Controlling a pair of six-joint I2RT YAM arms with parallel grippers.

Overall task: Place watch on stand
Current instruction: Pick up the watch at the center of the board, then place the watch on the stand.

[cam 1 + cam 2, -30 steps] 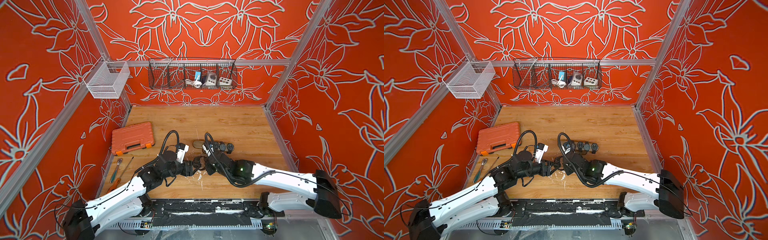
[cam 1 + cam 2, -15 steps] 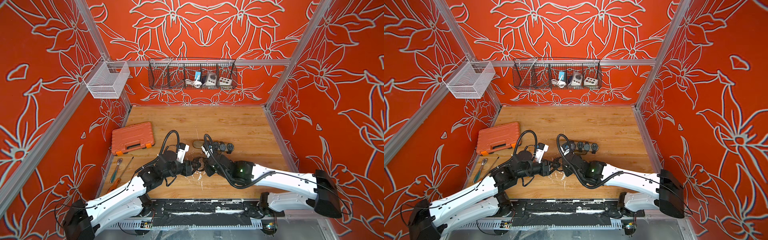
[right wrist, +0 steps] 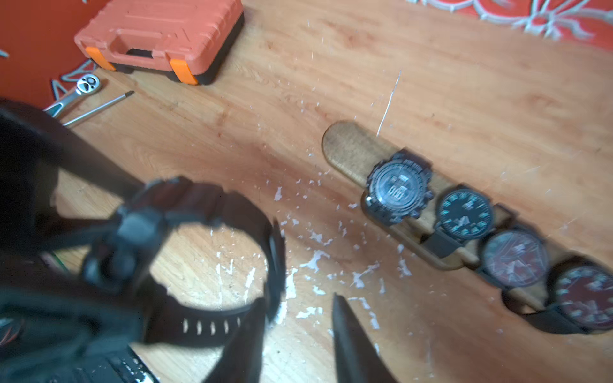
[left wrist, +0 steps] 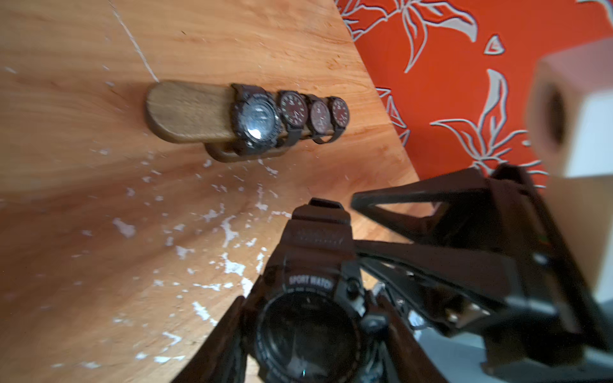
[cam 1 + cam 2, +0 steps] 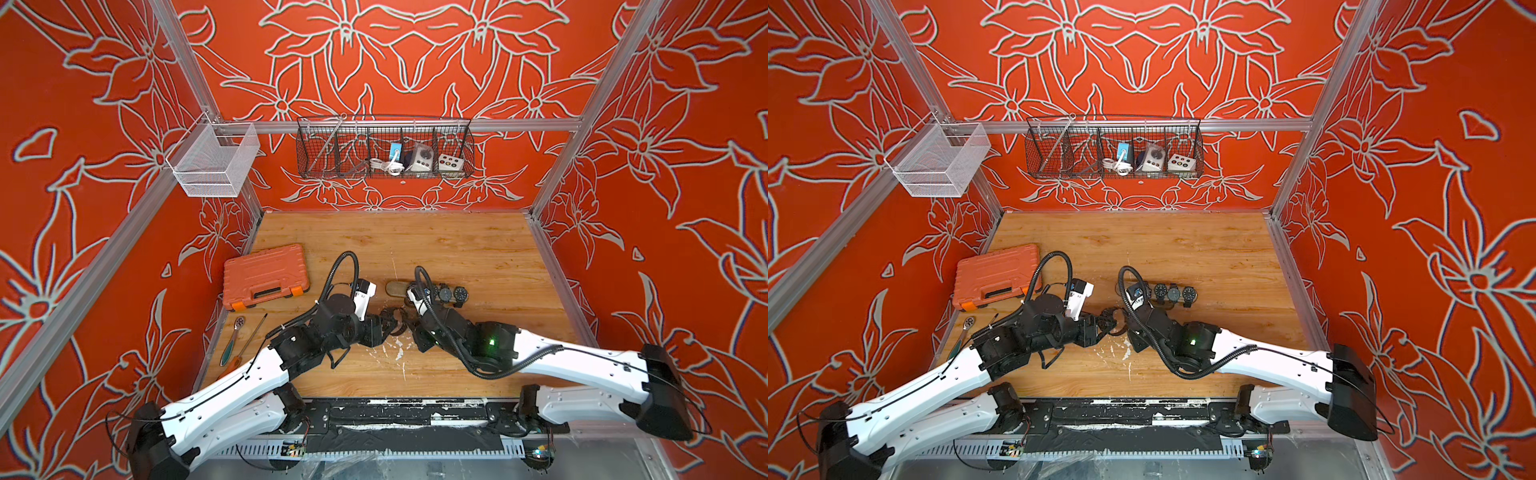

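wood shows bare on only one end of the stand [image 4: 189,112], the end nearer the orange case [image 3: 159,36]. four watches [image 4: 258,119] already sit strapped round the rest of the bar, side by side. the fifth watch [image 4: 308,331], a dark sport model with its strap closed into a loop, is not on it yet. it is held over the worktop [image 4: 99,232], near the stand's bare end but apart from it, in the space between the two arms. the left pincer [image 5: 384,326] pinches it by the case, one finger on either side of the dial. the right pincer [image 3: 298,315] is spread, its fingers just beside the strap loop with nothing between them. as i read it, the pick-up is done and the placing is left. the loop has to be carried to the free end, lined up with the bar's rounded tip, slid on next to the big black watch and then released.
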